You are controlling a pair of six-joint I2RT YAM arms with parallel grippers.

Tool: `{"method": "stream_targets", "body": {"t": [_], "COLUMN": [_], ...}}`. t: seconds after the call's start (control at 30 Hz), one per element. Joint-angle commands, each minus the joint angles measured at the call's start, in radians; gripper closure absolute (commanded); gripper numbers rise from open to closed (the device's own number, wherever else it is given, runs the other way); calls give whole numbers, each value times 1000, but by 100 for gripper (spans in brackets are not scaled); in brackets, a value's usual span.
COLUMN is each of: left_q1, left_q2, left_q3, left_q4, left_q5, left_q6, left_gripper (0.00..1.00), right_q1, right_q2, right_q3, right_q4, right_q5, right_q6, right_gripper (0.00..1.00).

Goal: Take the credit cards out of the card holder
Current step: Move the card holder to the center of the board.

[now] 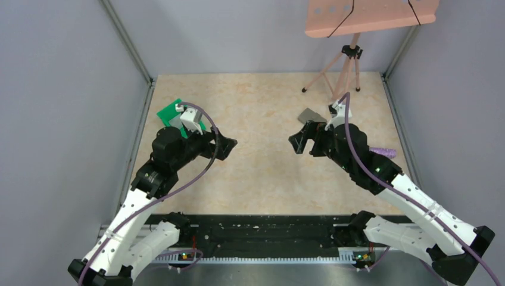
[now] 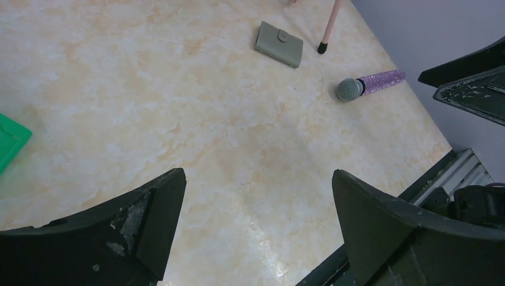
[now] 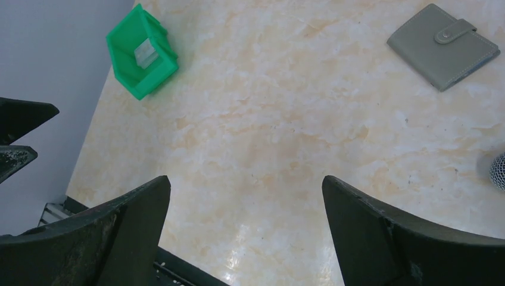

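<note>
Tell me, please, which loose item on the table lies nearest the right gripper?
The grey card holder, snapped shut, just beyond the right gripper. The purple microphone lies back beside that arm; the green bin is by the left arm.

Table (image 1: 262,179): card holder (image 3: 443,44), microphone (image 2: 369,83), bin (image 3: 158,76)

We list one card holder (image 3: 443,46): small grey wallet, folded shut, snap tab fastened, lying flat on the desk (image 3: 286,119), right of centre.

My gripper (image 3: 245,185) gapes empty; the closed card holder (image 3: 443,46) lies ahead-right, the green bin (image 3: 156,77) ahead-left.
</note>
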State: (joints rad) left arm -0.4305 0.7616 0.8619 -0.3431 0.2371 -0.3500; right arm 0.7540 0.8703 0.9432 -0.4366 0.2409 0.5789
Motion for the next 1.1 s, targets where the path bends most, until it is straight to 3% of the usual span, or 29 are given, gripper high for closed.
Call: {"method": "stream_targets", "body": {"t": [0.0, 0.3, 0.47, 0.53, 0.7, 0.87, 1.07], "left_q1": [4, 4, 5, 5, 3, 2, 1], "left_q2": [-6, -11, -21, -23, -25, -19, -18], "left_q3": [-3, -2, -3, -2, -6, -4, -4], "left_q4": [52, 50, 44, 44, 43, 45, 47], "left_q5": [-13, -40, -49, -46, -48, -23, -6], "left_q6": [-6, -8, -5, -6, -7, -19, -27], "left_gripper": [2, 3, 3, 3, 3, 3, 4], "right_q1": [-7, -7, -10, -40, -199, -325, -444], "right_q2": [-26, -37, -1, 63, 202, 300, 415], "right_q3": [3, -10, -105, -159, -220, -270, -276], "right_q4": [40, 85, 134, 191, 326, 489, 579], "right_q5": [18, 74, 350, 392, 286, 198, 112], "right_q6": [9, -49, -92, -118, -55, -18, 52], "right_gripper": [1, 1, 4, 3, 15, 36, 45]}}
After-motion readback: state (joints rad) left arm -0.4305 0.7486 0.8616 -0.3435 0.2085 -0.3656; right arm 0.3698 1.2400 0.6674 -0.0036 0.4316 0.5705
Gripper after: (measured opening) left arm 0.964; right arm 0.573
